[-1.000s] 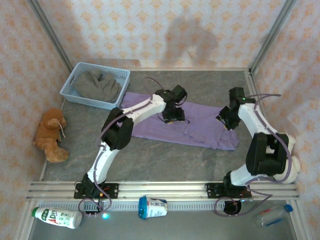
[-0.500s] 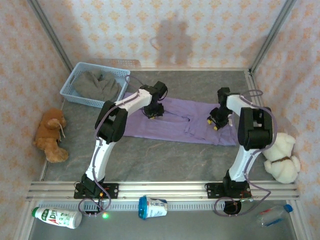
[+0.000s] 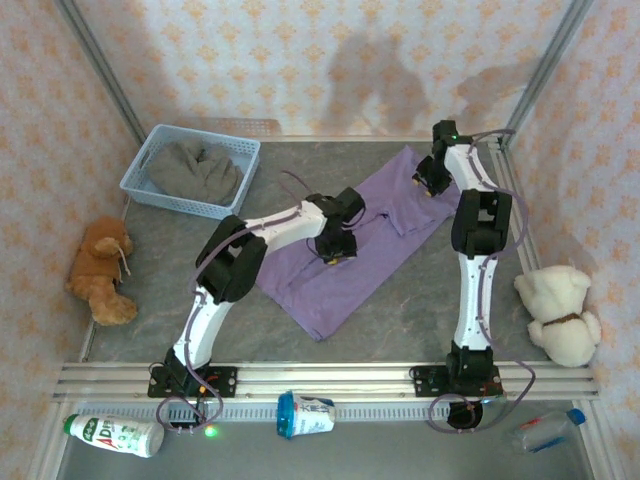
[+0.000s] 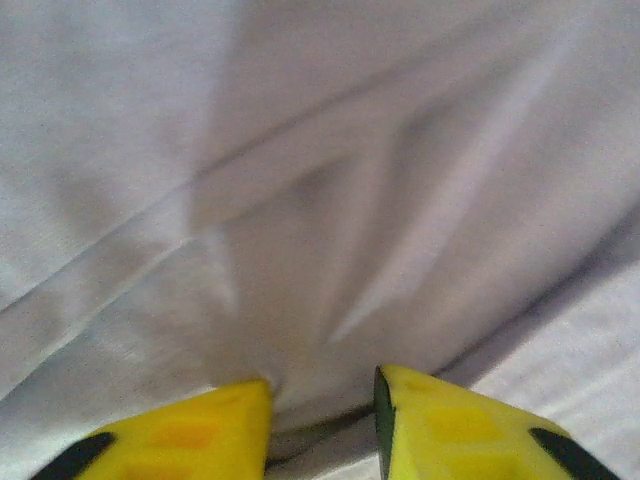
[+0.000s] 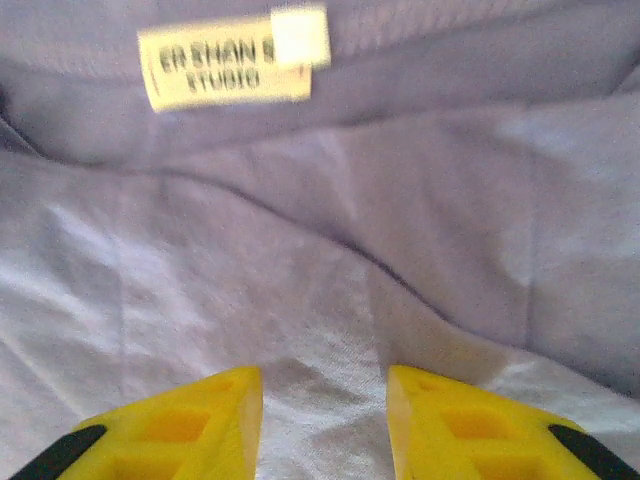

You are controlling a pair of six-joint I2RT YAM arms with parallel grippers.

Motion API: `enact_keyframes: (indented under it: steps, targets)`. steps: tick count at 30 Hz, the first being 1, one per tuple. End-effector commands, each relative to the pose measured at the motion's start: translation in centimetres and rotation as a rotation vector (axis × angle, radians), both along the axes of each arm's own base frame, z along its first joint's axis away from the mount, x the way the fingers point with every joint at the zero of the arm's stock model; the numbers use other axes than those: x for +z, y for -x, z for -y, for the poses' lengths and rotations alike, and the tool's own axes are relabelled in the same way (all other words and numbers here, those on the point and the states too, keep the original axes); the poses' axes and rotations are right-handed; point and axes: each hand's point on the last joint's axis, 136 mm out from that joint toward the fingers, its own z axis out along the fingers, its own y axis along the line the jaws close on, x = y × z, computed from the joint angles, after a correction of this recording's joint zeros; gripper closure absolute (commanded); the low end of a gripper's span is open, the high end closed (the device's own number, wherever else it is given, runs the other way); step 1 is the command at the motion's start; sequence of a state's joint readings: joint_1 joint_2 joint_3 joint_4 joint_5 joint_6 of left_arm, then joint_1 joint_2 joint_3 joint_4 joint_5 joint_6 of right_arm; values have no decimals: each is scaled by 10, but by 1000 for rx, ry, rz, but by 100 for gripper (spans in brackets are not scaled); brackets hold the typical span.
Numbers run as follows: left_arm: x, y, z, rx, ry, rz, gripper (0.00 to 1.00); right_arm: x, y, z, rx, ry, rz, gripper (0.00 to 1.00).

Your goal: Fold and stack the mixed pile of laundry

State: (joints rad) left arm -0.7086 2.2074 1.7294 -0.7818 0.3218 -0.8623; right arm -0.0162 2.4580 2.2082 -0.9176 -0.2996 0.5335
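Shirt point(image 3: 330, 290) now lies diagonal, swung round by left gripper point(image 4: 320, 388) and right gripper point(image 5: 322, 380), both now open over its cloth, readying the fold.

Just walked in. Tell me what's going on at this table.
Both arms are working on the lavender T-shirt, which lies spread slantwise on the table. The left gripper is open over the cloth near its middle; the right gripper is open over the far end by the collar label. The grey top sits crumpled in the blue basket. Nothing is folded or stacked yet.
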Motion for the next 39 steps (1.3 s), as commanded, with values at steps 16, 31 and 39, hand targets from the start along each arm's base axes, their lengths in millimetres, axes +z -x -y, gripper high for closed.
enact_keyframes:
  steps: [16,31,39]
  targets:
    - [12,-60,-122,51,-202,102,100,14,137,-54,72,-54,-116,44]
    - [-40,27,-79,92,-156,-80,100,-50,46,-81,70,-127,-106,43]
    - [-10,44,-26,120,-73,-33,100,-18,-17,-119,232,-204,20,41]
